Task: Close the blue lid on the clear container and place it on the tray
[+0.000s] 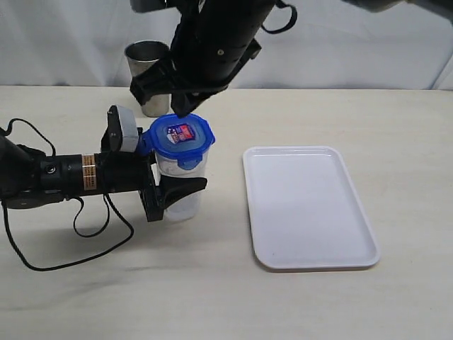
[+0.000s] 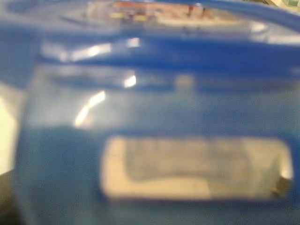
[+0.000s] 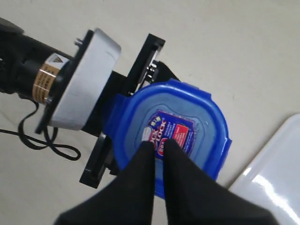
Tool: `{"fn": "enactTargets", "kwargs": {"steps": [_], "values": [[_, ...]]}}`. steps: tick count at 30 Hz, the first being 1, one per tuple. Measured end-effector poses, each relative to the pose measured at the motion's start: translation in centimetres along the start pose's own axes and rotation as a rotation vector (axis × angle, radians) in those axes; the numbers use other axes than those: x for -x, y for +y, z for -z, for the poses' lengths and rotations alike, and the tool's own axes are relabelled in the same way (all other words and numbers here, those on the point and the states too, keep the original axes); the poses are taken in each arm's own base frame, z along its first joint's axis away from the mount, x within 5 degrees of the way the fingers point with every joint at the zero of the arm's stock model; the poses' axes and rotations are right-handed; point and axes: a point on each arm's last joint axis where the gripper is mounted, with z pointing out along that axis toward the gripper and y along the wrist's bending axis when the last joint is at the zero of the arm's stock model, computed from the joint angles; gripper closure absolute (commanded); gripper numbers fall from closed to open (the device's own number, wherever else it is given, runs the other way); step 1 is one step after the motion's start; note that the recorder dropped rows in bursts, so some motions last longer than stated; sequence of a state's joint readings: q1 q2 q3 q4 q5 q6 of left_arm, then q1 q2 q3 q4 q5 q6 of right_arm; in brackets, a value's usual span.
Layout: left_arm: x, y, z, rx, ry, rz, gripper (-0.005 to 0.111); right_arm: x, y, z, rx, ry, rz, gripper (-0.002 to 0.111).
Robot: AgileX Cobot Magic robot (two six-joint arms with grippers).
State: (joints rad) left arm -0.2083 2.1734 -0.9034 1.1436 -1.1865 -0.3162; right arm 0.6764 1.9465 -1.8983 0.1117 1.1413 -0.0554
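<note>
The clear container [image 1: 185, 207] stands upright on the table, left of the tray [image 1: 311, 263]. The blue lid [image 1: 182, 138] sits on top of it, sticker up. My left gripper [image 1: 175, 177] reaches in from the left and is shut on the container's body, one finger [image 1: 182, 190] in front and the other behind. In the right wrist view its fingers [image 3: 146, 61] flank the lid [image 3: 197, 117]. My right gripper [image 3: 159, 143] is shut and empty, its tips over the sticker, and hangs above the lid's back edge [image 1: 182, 113]. A blurred blue lid [image 2: 150, 56] fills the left wrist view.
A steel tumbler [image 1: 145, 60] stands behind the container, partly hidden by the right arm. The white tray [image 3: 276, 178] lies a short way right of the container. A black cable [image 1: 78, 234] loops on the table under the left arm.
</note>
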Motion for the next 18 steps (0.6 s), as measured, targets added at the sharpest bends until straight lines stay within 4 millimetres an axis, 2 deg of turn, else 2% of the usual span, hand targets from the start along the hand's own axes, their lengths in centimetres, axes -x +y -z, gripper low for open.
{"fn": "enactTargets", "kwargs": {"steps": [4,8,16,18], "values": [[0.0,0.0,0.0,0.000,0.000,0.000,0.107,-0.2,-0.2,-2.4,0.000,0.051,-0.001,0.104],[0.0,0.0,0.0,-0.001,0.000,0.000,0.107,-0.4,-0.4,-3.9,0.001,0.084,-0.003,0.104],[-0.1,0.0,0.0,0.000,0.001,0.002,0.107,-0.3,-0.4,-4.3,0.007,0.078,-0.007,0.104],[-0.1,0.0,0.0,0.000,0.001,0.002,0.104,-0.3,-0.4,-4.3,0.007,0.078,-0.007,0.104]]}}
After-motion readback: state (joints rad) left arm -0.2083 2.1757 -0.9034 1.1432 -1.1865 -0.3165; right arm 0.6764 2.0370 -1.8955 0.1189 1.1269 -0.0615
